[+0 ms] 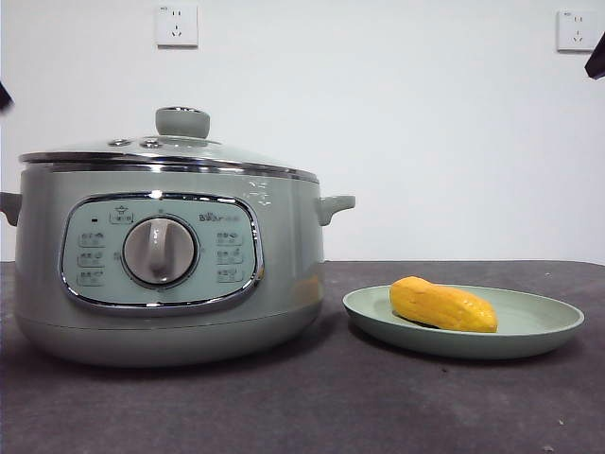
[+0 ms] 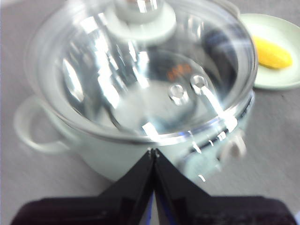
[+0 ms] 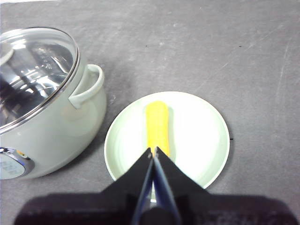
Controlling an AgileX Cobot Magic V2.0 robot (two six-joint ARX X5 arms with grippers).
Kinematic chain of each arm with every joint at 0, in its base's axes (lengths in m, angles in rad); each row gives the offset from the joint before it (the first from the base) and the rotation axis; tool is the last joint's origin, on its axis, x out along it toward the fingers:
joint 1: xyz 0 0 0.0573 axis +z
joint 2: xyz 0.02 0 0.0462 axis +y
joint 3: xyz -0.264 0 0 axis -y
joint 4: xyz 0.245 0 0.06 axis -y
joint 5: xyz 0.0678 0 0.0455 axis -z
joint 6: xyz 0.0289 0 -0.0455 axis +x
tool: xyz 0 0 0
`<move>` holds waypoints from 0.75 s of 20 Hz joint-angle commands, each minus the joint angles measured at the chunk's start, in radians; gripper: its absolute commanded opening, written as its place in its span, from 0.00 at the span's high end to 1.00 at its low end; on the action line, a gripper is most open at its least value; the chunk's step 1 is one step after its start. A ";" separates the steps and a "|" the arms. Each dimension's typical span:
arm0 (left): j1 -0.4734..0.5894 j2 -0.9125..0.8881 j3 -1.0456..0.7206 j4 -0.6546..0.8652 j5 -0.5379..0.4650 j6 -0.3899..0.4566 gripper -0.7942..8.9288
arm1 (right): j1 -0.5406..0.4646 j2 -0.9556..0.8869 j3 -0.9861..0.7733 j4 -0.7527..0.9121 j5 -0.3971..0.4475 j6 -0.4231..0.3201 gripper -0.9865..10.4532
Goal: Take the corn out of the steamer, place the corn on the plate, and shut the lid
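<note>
Corn [image 1: 442,305]: it lay on the plate [image 1: 548,339], right of the steamer [image 1: 161,265]; I judged it light, firm, likely to roll, best pinched across its middle.
Lid [image 1: 170,151]: sat closed on the steamer; glass, I judged it fragile and slick, best held by its knob [image 1: 182,121].
Left gripper [image 2: 153,152]: hovered left of the steamer, fingers pressed together, empty.
Right gripper [image 3: 153,151]: hung above the plate, fingers pressed together, empty.

Lid [image 1: 165,151] – clear glass, chrome rim; table [image 1: 312,407] matt.
</note>
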State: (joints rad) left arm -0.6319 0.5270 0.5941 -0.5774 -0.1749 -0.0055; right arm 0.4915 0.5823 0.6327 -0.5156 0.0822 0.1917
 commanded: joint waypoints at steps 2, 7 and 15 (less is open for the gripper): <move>0.100 -0.177 -0.023 0.065 -0.009 0.105 0.92 | 0.000 0.000 -0.007 0.006 0.003 0.010 0.91; 0.327 -0.390 -0.260 0.316 0.024 0.104 0.92 | 0.000 0.000 -0.007 0.006 0.003 0.010 0.91; 0.508 -0.504 -0.569 0.441 0.130 0.051 0.92 | 0.000 0.000 -0.007 0.006 0.003 0.009 0.91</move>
State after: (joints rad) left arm -0.1284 0.0292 0.0357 -0.1516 -0.0483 0.0612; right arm 0.4915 0.5823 0.6327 -0.5156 0.0822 0.1917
